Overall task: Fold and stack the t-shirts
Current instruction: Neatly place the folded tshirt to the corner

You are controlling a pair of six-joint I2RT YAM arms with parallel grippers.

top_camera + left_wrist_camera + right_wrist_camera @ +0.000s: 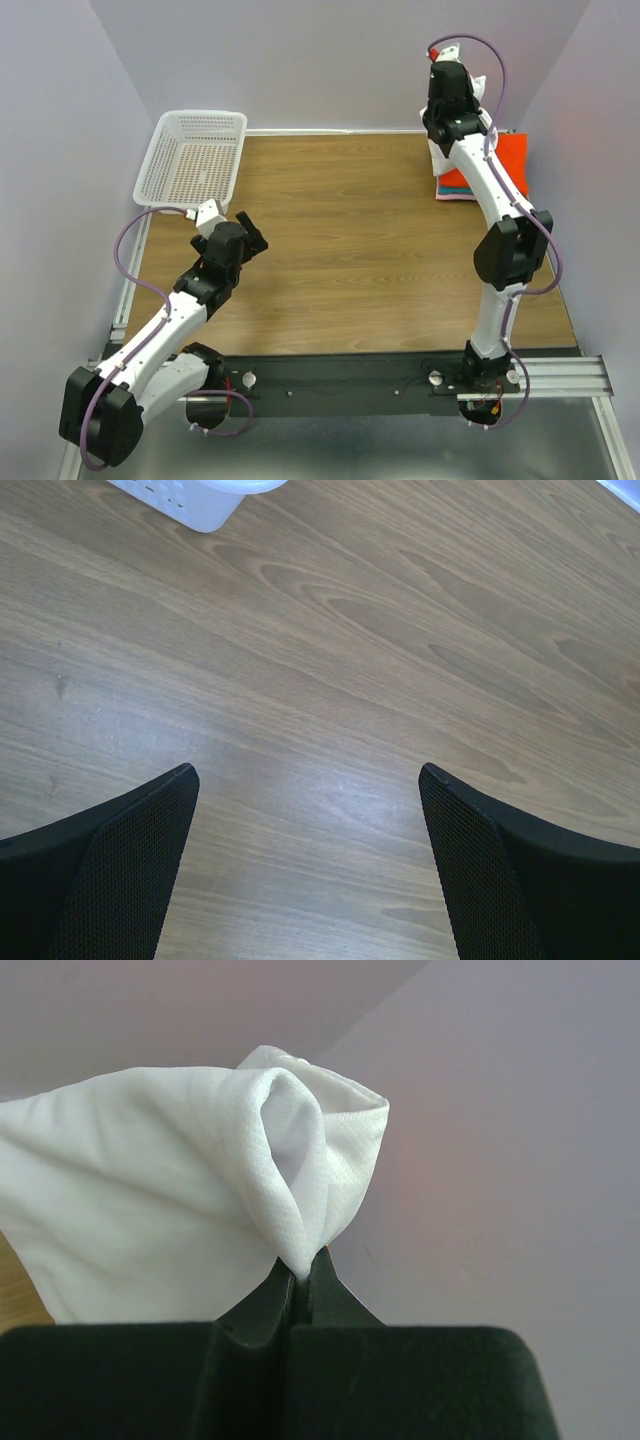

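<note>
Top external view: my left arm (150,345) is bent low over the near left part of the wooden surface (350,250). My left claw (252,232) is spread wide with nothing in it, and it hangs just in front of the white mesh basket (160,140) that stands in the far left corner. My right arm (500,200) reaches to the far right corner. There the white t-shirt (438,160) hangs down beside its wrist, lifted off the surface. Under this arm lies a folded pile. The orange-red shirt (512,158) is on top, and a teal edge (452,186) and a pink edge (455,197) show below it.

Left wrist view: my two black fingers (120,860) stand far apart over bare wood. One corner of the basket shows at the upper edge.

Right wrist view: my right claw (302,1275) is clenched on a pinched fold of the white t-shirt. The cloth rises from the tips and spreads to the left in front of the pale wall.
</note>
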